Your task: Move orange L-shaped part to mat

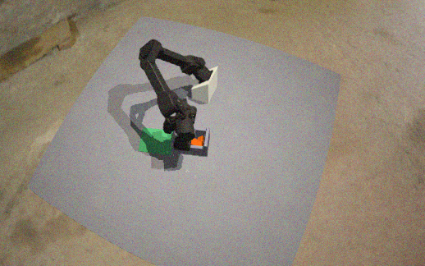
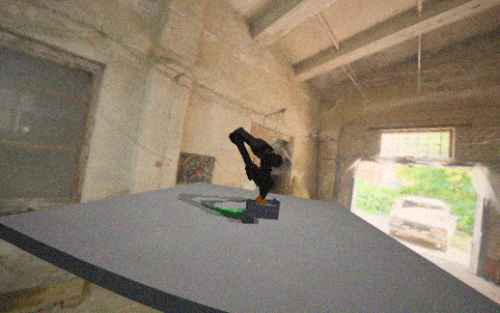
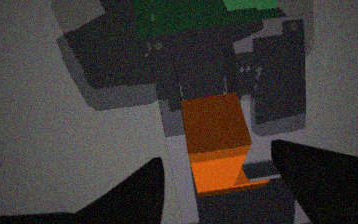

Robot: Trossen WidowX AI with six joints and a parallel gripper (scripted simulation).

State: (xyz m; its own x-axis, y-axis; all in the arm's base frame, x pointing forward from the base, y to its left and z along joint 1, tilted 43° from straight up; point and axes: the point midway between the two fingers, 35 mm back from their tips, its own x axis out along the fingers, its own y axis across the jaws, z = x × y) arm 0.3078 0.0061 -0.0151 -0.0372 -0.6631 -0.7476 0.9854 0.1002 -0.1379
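- Gripper (image 1: 182,142) (image 2: 263,195) (image 3: 217,157) open, fingers apart either side of the orange part (image 1: 198,141) (image 2: 261,200) (image 3: 218,172) at wrist frame's lower centre
- Part sat tilted in the grey tray (image 1: 208,141) (image 2: 264,211) (image 3: 245,207), one end raised
- Green mat (image 1: 149,143) (image 2: 229,212) (image 3: 190,17) lay left of tray in top frame

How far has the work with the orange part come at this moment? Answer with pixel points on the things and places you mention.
Already done, it seems: the tipping, since one end of the orange L-shaped part (image 1: 198,141) (image 2: 261,200) (image 3: 217,170) rises above the grey tray (image 1: 201,153) (image 2: 270,211).

In hand: the pinch. The jaws stand open on both sides of the raised end, not gripping.

Left: closing, lifting out, laying it flat on the green mat (image 1: 156,144) (image 2: 230,211) (image 3: 190,17) and letting go.
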